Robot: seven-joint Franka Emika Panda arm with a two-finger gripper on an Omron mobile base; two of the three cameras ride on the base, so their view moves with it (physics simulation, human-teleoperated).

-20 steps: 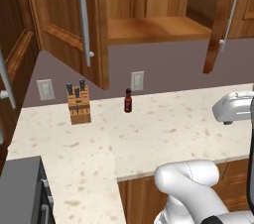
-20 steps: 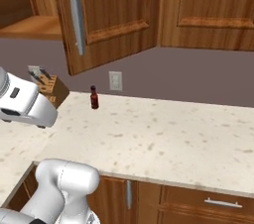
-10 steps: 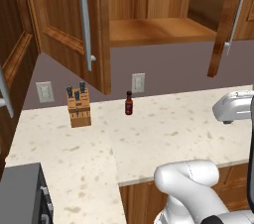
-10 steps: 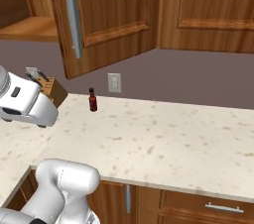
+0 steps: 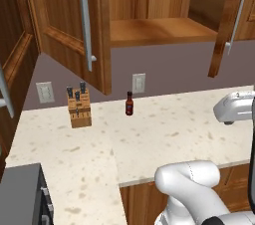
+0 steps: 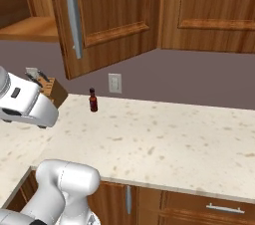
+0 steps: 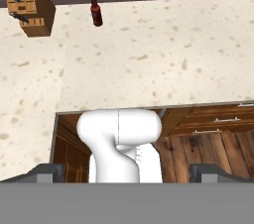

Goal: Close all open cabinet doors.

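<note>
Speckled cream countertop [image 5: 164,129] runs along the grey wall, carrying a knife block [image 5: 78,107] and a small dark sauce bottle [image 5: 129,103]. Above it two cabinet doors stand swung open, the left door [image 5: 74,25] and the right door [image 5: 230,20], baring a shelf between them. Well below them the gripper [image 7: 127,171] looks down at the counter, its fingers spread wide with nothing in them

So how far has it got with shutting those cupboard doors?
Nothing looks shut yet. The left cabinet door and the right cabinet door both stand swung out over the counter, leaving the shelf between them exposed. The gripper is open, holding nothing, and touches neither handle, so both doors are left to close. A knife block and a small bottle sit below.
</note>
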